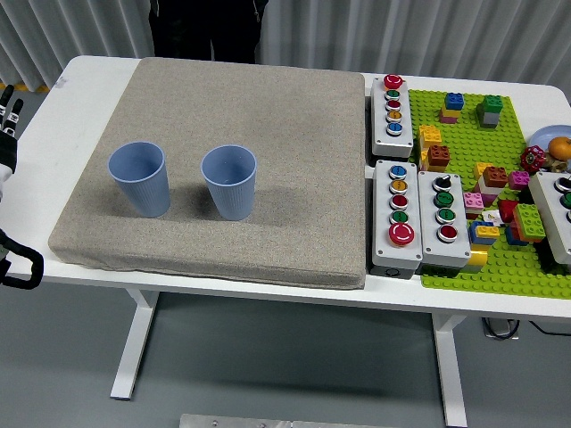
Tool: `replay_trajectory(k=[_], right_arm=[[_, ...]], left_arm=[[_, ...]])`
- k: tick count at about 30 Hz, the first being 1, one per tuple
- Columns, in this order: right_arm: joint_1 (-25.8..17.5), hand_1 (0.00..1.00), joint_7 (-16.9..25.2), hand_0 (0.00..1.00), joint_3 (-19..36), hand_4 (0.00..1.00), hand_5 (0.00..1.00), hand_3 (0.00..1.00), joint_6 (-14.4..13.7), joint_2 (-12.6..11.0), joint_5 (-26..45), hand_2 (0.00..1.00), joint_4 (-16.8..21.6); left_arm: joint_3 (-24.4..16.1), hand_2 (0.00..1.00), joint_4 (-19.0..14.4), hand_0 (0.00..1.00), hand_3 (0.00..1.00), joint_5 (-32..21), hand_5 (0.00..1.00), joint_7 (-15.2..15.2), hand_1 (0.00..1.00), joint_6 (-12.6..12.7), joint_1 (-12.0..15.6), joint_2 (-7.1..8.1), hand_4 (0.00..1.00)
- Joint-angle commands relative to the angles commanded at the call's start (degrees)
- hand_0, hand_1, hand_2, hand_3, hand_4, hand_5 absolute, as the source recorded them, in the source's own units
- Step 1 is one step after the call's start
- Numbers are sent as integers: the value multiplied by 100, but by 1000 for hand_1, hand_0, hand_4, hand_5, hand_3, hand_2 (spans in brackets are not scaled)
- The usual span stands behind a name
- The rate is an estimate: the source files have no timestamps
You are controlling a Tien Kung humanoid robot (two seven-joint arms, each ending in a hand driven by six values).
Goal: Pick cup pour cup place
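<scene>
Left hand [9,125] waits at the table's [80,69] left edge, fingers straight, holding nothing. Both blue cups [139,178] [229,182] stand apart on the mat [268,107].

At the nine o'clock edge, only a sliver of the robot's left hand [8,120] shows: black fingers [11,105] with pale tips or joints, above a white section that may be a wrist cover. Lower, near eight o'clock, sits a black rounded arm piece [18,267]. At twelve o'clock stands a person [207,27] in dark clothing, possibly a jacket.
</scene>
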Motion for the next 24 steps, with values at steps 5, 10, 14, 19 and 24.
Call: replay_trajectory(k=[5,10,14,19,24], right_arm=[[19,633,2,706,41,2,81,573,-12,18,-71,572,-4],[41,633,4,706,36,2,81,573,-19,18,-62,572,-8],[50,633,-4,705,31,2,121,574,-23,22,-60,573,-7],[56,634,-4,705,22,2,143,575,-25,21,-54,574,-10],[58,634,0,706,19,2,145,574,-29,23,-41,575,-11]], left_arm=[[-25,932,-28,903,929,14,998,5,879,-2,20,6,755],[-52,932,-50,903,929,29,998,18,879,13,21,6,755],[-42,932,-58,903,930,40,998,23,879,12,2,3,755],[-44,931,-73,903,930,46,998,22,879,14,0,6,755],[-45,932,-89,903,931,60,998,24,879,20,-1,9,754]])
